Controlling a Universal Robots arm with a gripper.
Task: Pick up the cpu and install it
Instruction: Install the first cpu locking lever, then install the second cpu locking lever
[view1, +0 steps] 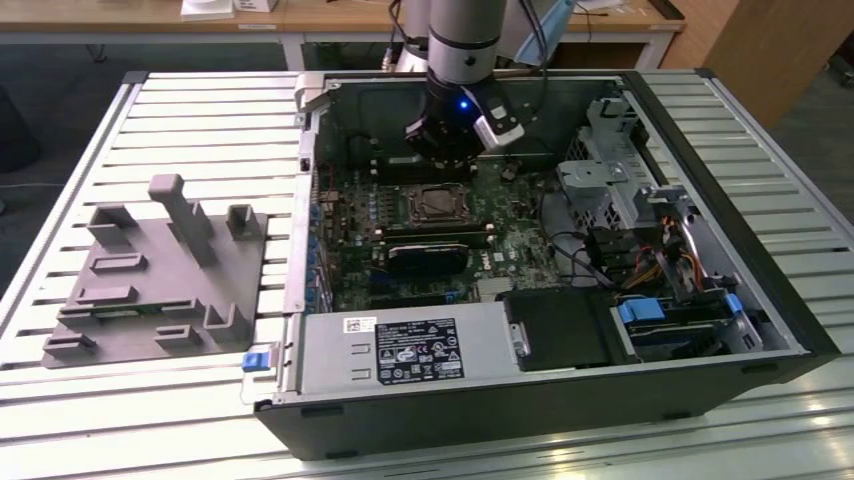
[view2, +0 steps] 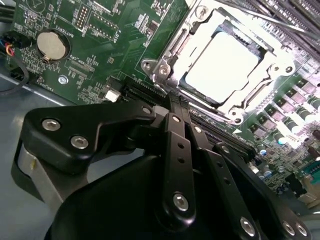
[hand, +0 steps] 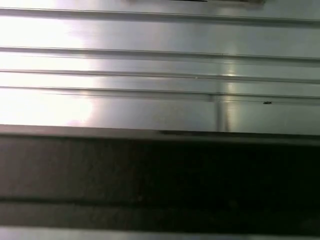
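The cpu, a flat square chip with a shiny silver top, lies inside the metal-framed socket on the green motherboard. My gripper hangs just off the socket's edge, and its two black fingers lie side by side with nothing between them. In the exterior view, the gripper reaches down into the open computer case, just behind the socket.
A grey plastic tray with upright blocks sits on the slatted table at the exterior view's left. Inside the case are a power supply, a metal drive cage and cable bundles. A coin battery is on the board.
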